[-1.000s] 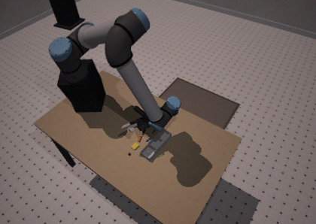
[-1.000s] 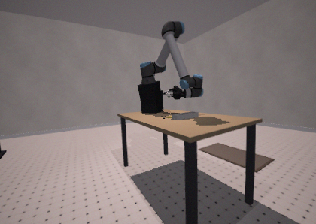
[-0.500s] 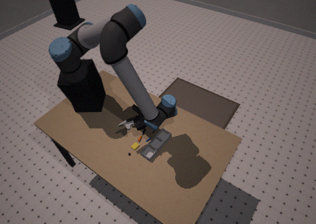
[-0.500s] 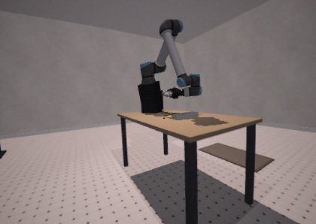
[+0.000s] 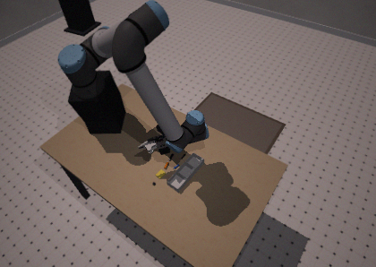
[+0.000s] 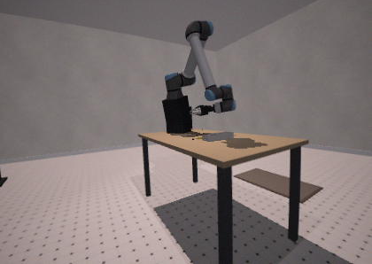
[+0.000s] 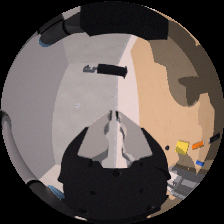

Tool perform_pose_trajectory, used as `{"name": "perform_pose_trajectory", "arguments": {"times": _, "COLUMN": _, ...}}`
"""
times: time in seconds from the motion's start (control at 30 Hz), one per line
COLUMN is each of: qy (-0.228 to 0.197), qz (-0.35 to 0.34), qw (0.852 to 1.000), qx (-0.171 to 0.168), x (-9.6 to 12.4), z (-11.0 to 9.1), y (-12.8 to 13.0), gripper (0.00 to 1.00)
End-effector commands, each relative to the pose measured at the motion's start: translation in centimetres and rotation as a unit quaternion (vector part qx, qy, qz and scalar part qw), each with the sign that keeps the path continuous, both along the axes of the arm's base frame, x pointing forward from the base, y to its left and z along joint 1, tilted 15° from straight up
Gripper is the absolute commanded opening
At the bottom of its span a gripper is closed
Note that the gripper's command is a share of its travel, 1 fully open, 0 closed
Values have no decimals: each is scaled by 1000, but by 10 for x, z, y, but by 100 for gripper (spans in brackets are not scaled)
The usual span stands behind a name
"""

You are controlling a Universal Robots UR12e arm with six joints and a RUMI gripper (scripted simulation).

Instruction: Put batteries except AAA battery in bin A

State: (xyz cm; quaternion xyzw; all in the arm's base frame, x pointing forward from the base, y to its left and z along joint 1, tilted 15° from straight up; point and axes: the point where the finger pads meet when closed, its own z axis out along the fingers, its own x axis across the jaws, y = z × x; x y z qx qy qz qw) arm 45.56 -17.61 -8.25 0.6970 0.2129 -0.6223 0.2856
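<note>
In the wrist view the black two-jaw gripper (image 7: 116, 118) is sitting with its jaws pressed together and nothing visible between them; it is pointing sideways, out past the table's edge toward the floor, so it is carrying nothing and is not aimed at any battery.

Just beyond it on the tan wooden table top (image 5: 112, 181), the small items are lying loose: a yellow block-shaped battery (image 5: 159, 174), an orange cylindrical battery (image 5: 166, 165) and a blue-tipped cylindrical battery (image 5: 176, 167), clustered just beside the long grey divided bin (image 5: 185, 173). A tiny dark round item (image 5: 154, 184), possibly a button cell, is lying a little apart toward the near edge. Which cylinder is the AAA, and which compartment is marked A, is too small to tell here.

The bin is standing upright with its open side up, which suits dropping from above. The cluster is sitting well inside the table edges, with open room on the near side. The grey and black arm (image 5: 152, 100) is hanging above the table, as the exterior view shows, so it is probably free to turn downward, though its black pedestal (image 5: 100, 105) is crowding the far corner.
</note>
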Motion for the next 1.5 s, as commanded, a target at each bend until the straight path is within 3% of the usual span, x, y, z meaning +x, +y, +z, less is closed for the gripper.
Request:
{"name": "perform_pose_trajectory", "arguments": {"times": 0.0, "qy": -67, "qz": -27, "qw": 997, "qx": -30, "x": -13, "z": -13, "y": 7, "gripper": 4}}
{"name": "perform_pose_trajectory", "arguments": {"times": 0.13, "qy": -84, "qz": -35, "qw": 995, "qx": -38, "x": -13, "z": -13, "y": 7, "gripper": 4}}
{"name": "perform_pose_trajectory", "arguments": {"times": 0.17, "qy": -109, "qz": -45, "qw": 992, "qx": -50, "x": -13, "z": -13, "y": 7, "gripper": 4}}
{"name": "perform_pose_trajectory", "arguments": {"times": 0.63, "qy": -217, "qz": -100, "qw": 966, "qx": -102, "x": -22, "z": -32, "y": 18, "gripper": 4}}
{"name": "perform_pose_trajectory", "arguments": {"times": 0.7, "qy": -217, "qz": -100, "qw": 966, "qx": -102, "x": -22, "z": -32, "y": 18, "gripper": 4}}
{"name": "perform_pose_trajectory", "arguments": {"times": 0.73, "qy": -240, "qz": -113, "qw": 958, "qx": -113, "x": -24, "z": -40, "y": 22, "gripper": 4}}
{"name": "perform_pose_trajectory", "arguments": {"times": 1.2, "qy": -339, "qz": -172, "qw": 910, "qx": -162, "x": -22, "z": -59, "y": 32, "gripper": 4}}
{"name": "perform_pose_trajectory", "arguments": {"times": 1.27, "qy": -339, "qz": -172, "qw": 910, "qx": -162, "x": -22, "z": -59, "y": 32, "gripper": 4}}
{"name": "perform_pose_trajectory", "arguments": {"times": 1.3, "qy": -361, "qz": -185, "qw": 898, "qx": -172, "x": -22, "z": -59, "y": 32, "gripper": 4}}
{"name": "perform_pose_trajectory", "arguments": {"times": 1.47, "qy": -392, "qz": -207, "qw": 877, "qx": -187, "x": -18, "z": -66, "y": 36, "gripper": 4}}
